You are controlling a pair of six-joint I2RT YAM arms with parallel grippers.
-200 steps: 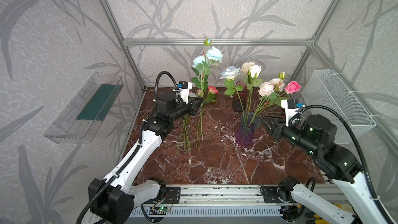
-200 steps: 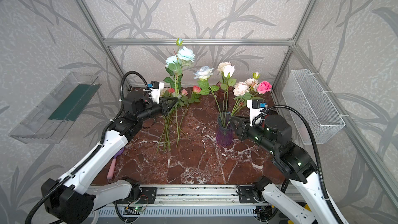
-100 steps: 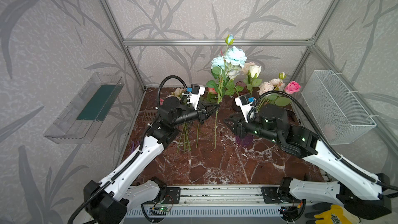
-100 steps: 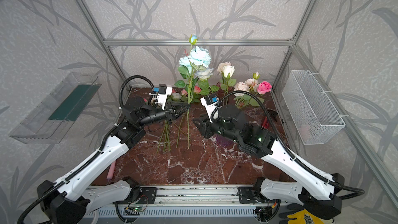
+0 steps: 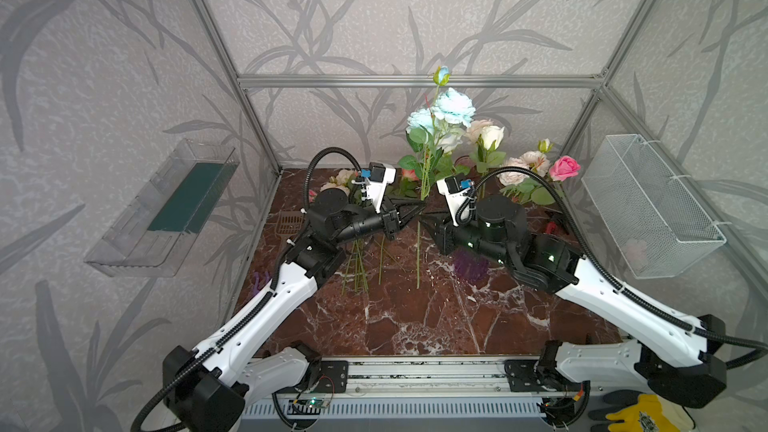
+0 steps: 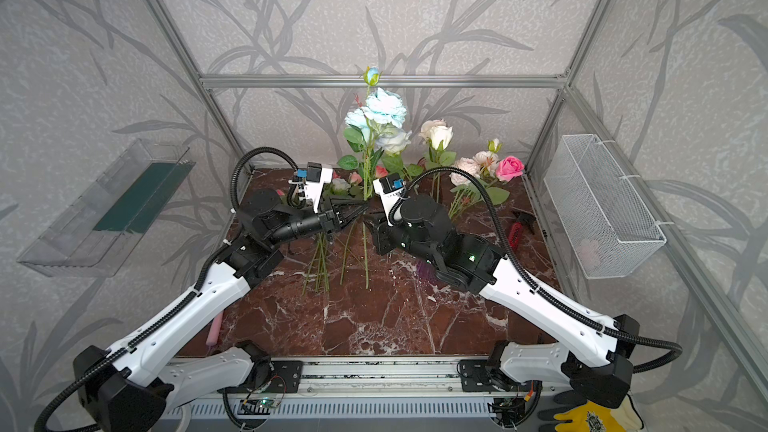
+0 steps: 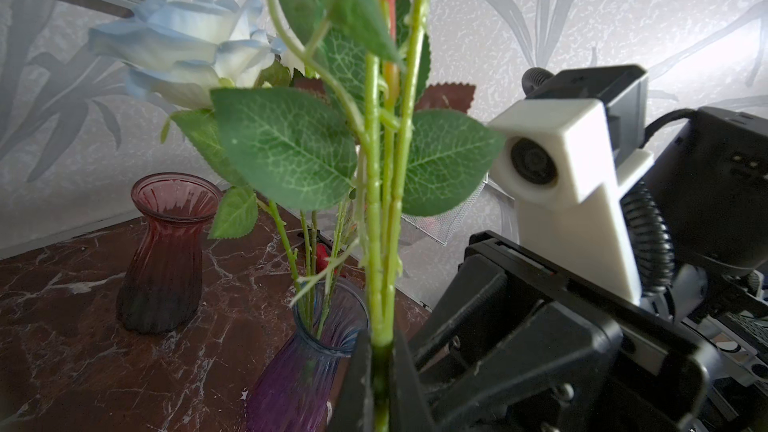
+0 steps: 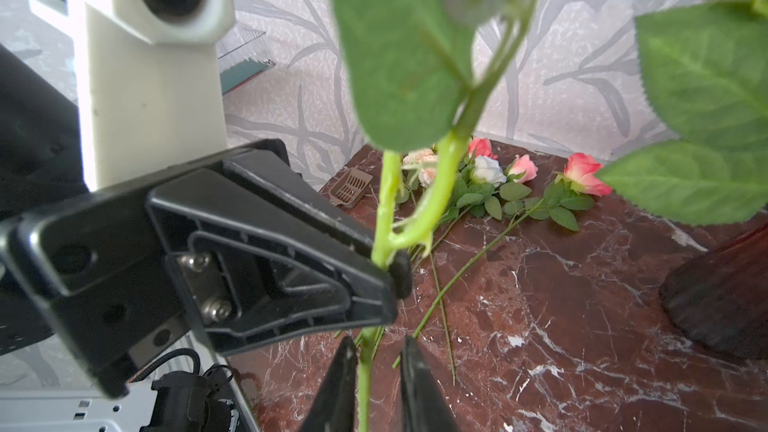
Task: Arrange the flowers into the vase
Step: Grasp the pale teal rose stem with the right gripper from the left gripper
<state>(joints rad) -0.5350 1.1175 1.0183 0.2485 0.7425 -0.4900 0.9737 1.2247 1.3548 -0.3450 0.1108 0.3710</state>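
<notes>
The left fingers [image 7: 355, 392] pinched the blue rose [image 5: 453, 108] mid-stem, upright just beside the purple vase [image 7: 299, 376]. The right fingers [image 8: 338, 392] straddled the stem below, narrow, not yet gripping. Light, wiry and top-heavy, it would probably swivel; bare stem under the leaves looked safest.

desk [image 5: 415, 326]: glossy veined marble | purple vase [image 7: 291, 380]: ribbed translucent glass | pale blue rose [image 7: 178, 51]: cloth petals | wire basket [image 5: 648, 209]: white metal mesh

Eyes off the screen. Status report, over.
Left gripper shut on blue rose stem, upright. Right gripper open, straddling it lower down. Purple vase holds stems; right arm partly hides it.
</notes>
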